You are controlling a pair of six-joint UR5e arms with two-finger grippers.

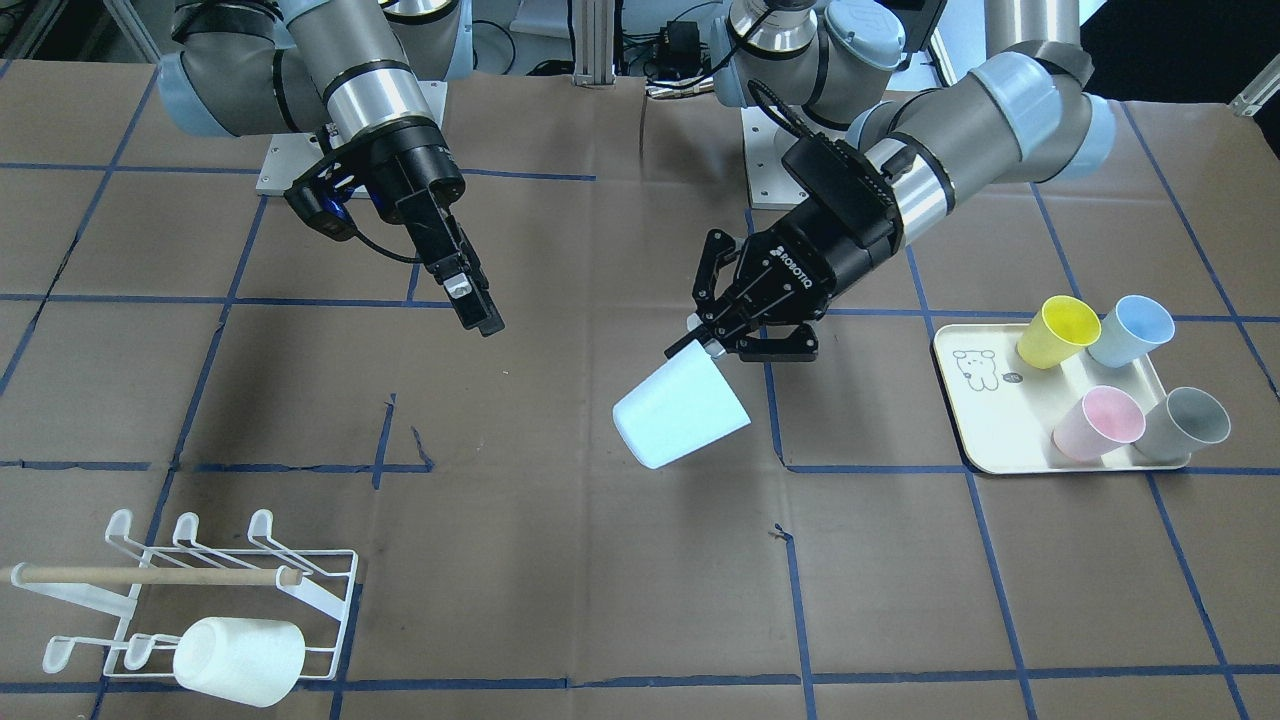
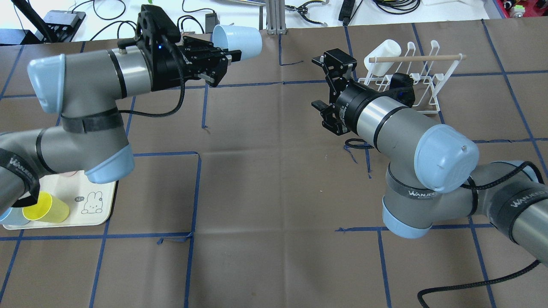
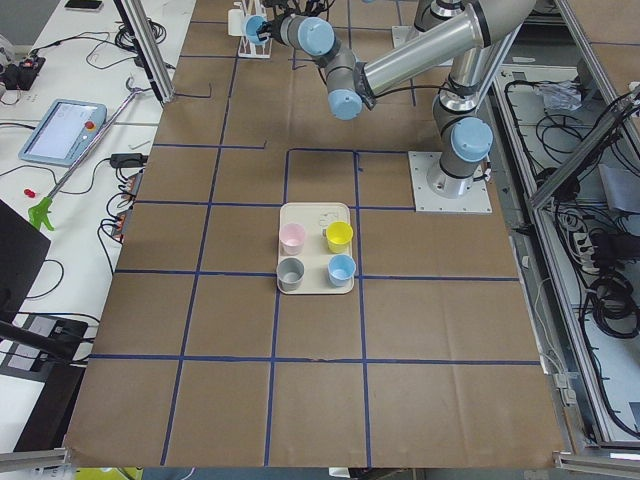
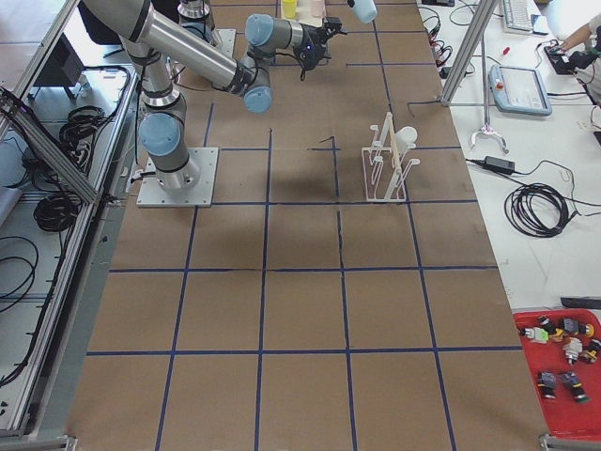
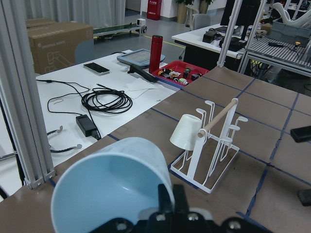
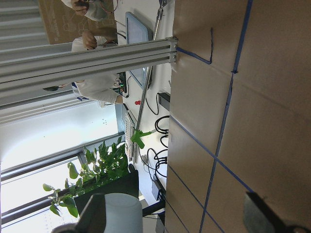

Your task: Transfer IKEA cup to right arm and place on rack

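Your left fingers (image 1: 716, 322) had the blue cup (image 1: 680, 420) clamped by its rim, tilted, up off the bench (image 1: 600, 600) around the middle. Right fingers (image 1: 472, 305) hung spread wide nearby; rack (image 1: 318, 598) sat well apart.

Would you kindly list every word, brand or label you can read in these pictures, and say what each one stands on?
"ROBOTIQ": on the body of the left gripper, front-facing view.
"WANJE…": on a black strap round the right arm; the last letters are unclear.
"WANJE…": on another strap round the left arm.
Small mark beside the rabbit drawing on the cream tray: too small to read.
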